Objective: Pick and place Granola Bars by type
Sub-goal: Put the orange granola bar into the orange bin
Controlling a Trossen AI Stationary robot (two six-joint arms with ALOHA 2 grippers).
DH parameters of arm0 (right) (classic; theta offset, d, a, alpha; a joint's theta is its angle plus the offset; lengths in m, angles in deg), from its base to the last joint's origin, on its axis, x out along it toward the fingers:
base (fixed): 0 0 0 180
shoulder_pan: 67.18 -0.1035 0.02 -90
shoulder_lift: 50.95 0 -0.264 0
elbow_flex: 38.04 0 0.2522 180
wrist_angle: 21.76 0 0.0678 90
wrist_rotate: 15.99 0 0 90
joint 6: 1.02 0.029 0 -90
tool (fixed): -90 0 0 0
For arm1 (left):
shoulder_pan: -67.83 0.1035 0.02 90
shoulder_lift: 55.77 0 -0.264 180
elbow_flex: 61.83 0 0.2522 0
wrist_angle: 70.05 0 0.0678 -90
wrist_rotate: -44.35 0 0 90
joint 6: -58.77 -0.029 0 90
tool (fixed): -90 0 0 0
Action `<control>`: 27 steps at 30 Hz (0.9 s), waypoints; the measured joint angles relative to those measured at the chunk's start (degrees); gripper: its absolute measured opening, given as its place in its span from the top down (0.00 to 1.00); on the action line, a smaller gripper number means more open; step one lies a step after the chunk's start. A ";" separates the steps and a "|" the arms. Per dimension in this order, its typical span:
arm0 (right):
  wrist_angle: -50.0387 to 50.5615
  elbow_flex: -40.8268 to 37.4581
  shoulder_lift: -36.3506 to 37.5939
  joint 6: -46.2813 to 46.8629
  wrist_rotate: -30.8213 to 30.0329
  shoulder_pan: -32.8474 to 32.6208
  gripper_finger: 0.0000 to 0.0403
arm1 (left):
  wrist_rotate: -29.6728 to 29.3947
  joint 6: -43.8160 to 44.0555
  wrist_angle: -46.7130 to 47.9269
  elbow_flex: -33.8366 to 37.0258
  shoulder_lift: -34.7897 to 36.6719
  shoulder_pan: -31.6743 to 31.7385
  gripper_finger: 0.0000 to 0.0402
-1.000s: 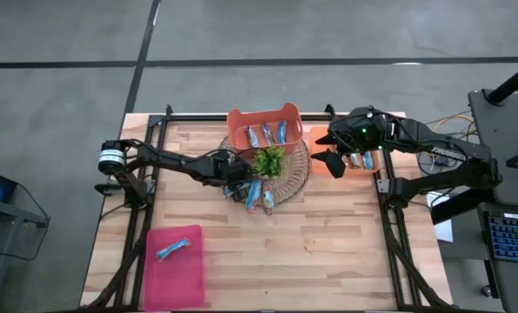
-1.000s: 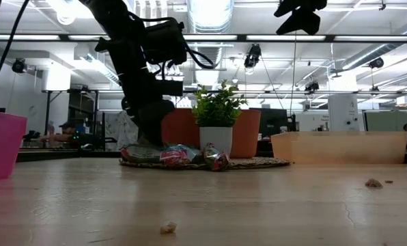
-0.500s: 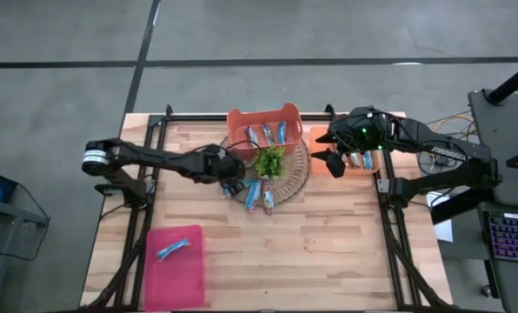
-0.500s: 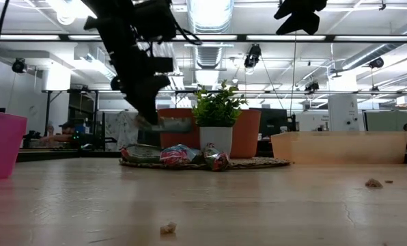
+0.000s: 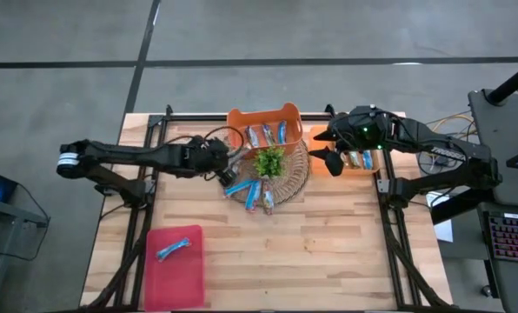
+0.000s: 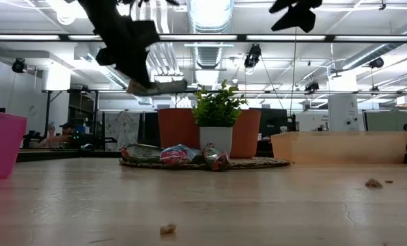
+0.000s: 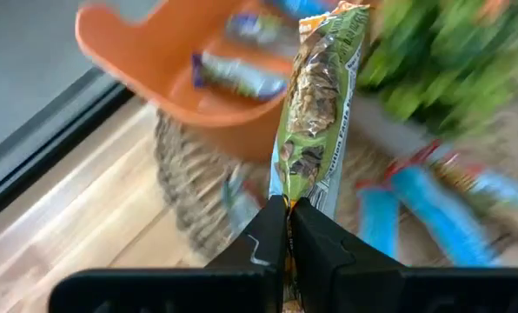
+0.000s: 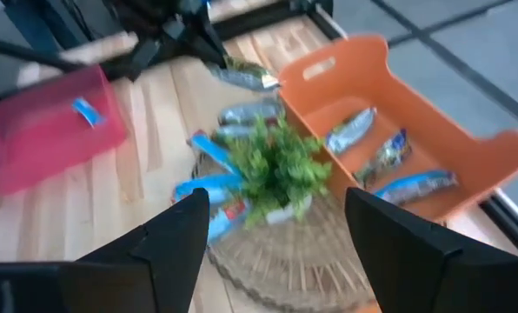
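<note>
Pink bin (image 5: 174, 266): left front of the tabletop (image 5: 328, 252), one blue-wrapped bar (image 5: 173, 249) lying inside.
Left tool (image 5: 229, 157): fingers pressed together on one end of a granola bar (image 7: 315, 130); held well above the tabletop, just left of the woven mat (image 5: 295, 178).
Held bar: green-and-tan wrapper, sticking straight out past the fingertips, roughly level in the low view (image 6: 157, 87), its free end toward the orange bin (image 5: 265, 128).
Mat: round, mid-tabletop; small green plant (image 5: 269, 162) in a white pot at its centre.
Loose bars (image 5: 257, 195): blue and reddish wrappers lying on the mat's front edge, below and right of the left tool, not touching it.
Orange bin: behind the plant, several blue-white bars (image 8: 388, 165) inside.
Right tool (image 5: 330, 149): fingers spread apart, nothing between them; hovering high, right of the mat, near a tan tray (image 5: 361, 162) holding bars.
</note>
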 joint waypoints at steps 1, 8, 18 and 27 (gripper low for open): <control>-1.33 -0.02 0.00 0.37 0.26 0.00 0.35 | 0.32 -0.01 -1.11 -0.09 0.76 -0.03 1.00; -14.15 -0.02 0.00 1.29 0.72 0.00 0.33 | 3.80 -2.74 -15.74 -0.10 4.49 -0.40 1.00; -28.04 0.00 -0.11 1.77 0.05 0.02 0.29 | 7.07 -7.98 -43.60 -0.10 5.20 -0.51 1.00; -35.60 0.09 -2.45 4.11 3.11 0.02 0.28 | 10.23 -10.65 -60.17 -0.10 2.99 -0.55 1.00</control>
